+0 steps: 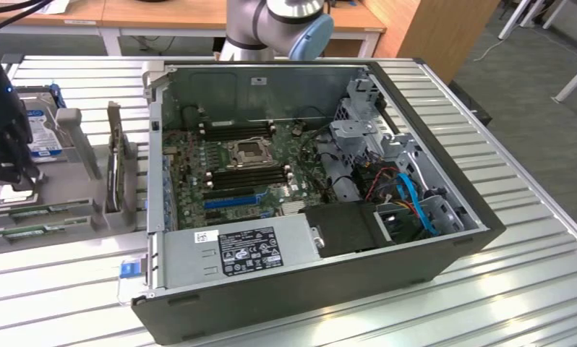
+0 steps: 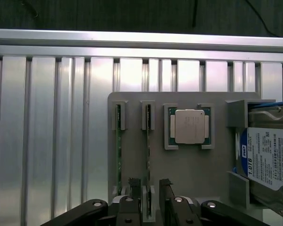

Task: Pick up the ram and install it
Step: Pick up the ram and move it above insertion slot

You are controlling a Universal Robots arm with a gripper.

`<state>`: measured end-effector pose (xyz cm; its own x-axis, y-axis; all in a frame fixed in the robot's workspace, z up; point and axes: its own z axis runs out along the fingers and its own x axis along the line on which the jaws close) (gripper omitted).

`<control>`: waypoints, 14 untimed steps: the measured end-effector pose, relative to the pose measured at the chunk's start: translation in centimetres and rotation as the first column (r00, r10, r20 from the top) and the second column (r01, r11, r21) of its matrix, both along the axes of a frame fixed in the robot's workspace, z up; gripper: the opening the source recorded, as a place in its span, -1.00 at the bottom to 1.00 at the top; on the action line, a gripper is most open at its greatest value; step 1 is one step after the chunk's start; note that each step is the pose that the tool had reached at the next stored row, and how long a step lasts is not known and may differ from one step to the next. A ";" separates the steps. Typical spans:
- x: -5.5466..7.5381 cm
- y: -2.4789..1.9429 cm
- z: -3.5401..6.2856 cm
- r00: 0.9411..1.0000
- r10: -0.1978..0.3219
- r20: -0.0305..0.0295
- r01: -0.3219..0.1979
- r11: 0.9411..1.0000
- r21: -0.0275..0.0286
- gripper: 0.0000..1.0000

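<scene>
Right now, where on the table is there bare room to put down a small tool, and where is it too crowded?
Free: the slatted table on the exterior view's right of the computer case, and the bare floor of the gray tray between the processor and the hard drive. Crowded: the tray's side with the ram sticks, with the open gripper over them.

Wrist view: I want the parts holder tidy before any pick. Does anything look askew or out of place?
Nothing stands out. The two ram sticks stand straight and parallel in the grey holder; the processor sits square in its recess.
</scene>
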<state>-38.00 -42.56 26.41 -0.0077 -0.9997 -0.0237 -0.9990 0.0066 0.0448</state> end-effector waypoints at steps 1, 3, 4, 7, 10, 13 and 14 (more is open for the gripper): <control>0.0 -0.11 0.00 1.000 0.000 0.000 0.000 1.000 0.000 -0.41; 0.0 -0.34 0.00 1.000 0.000 0.000 0.000 1.000 0.000 -0.41; 0.0 -0.45 0.00 1.000 0.000 0.000 0.000 1.000 0.000 -0.41; 0.0 -0.79 0.00 1.000 0.000 0.000 0.000 1.000 0.000 -0.41; 0.0 -1.12 0.00 1.000 0.000 0.000 0.000 1.000 0.000 -0.41; 0.0 -1.45 0.00 1.000 0.000 0.000 0.000 1.000 0.000 -0.41; 0.0 -1.56 0.00 1.000 0.000 0.000 0.000 1.000 0.000 -0.41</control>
<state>-38.00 -44.12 26.40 -0.0076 -0.9997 -0.0237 -0.9990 0.0066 0.0447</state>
